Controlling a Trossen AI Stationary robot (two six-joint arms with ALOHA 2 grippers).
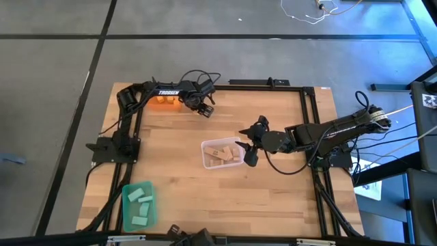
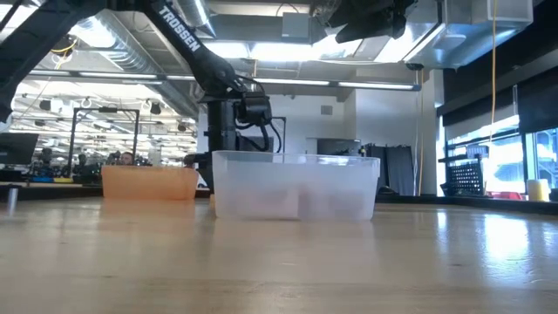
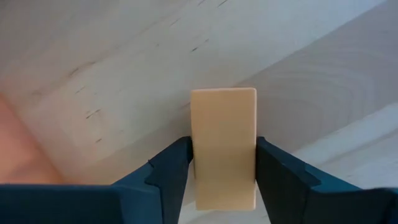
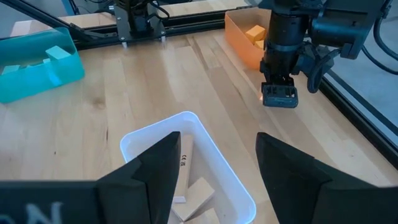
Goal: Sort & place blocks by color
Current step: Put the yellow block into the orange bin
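A tan wooden block point(image 3: 222, 124) lies flat on the table by one broad face. My left gripper point(image 3: 224, 149) points down over it, open, one finger along each of its long sides. It stands at the far part of the table point(image 1: 205, 111), just right of the orange bin point(image 1: 164, 101). That bin holds orange blocks point(image 4: 254, 32). My right gripper point(image 1: 247, 147) hangs open above the right end of the clear bin point(image 1: 205, 145), which holds tan blocks point(image 1: 222, 154). Green blocks point(image 1: 140, 201) lie in the green bin point(image 1: 126, 217). My left gripper comes from above, pointing down, with its fingers point(image 3: 174, 168) lying close along the tan block's two long sides point(image 3: 198, 143). Whether they touch the block, I cannot tell. The block lies flat on the table.
The clear bin point(image 4: 205, 134) sits mid-table. The green bin point(image 4: 37, 68) is at the near left and the orange bin point(image 4: 239, 37) at the far left. A black frame rail point(image 1: 307, 123) runs along the table's edges. Bare wood lies between the bins.
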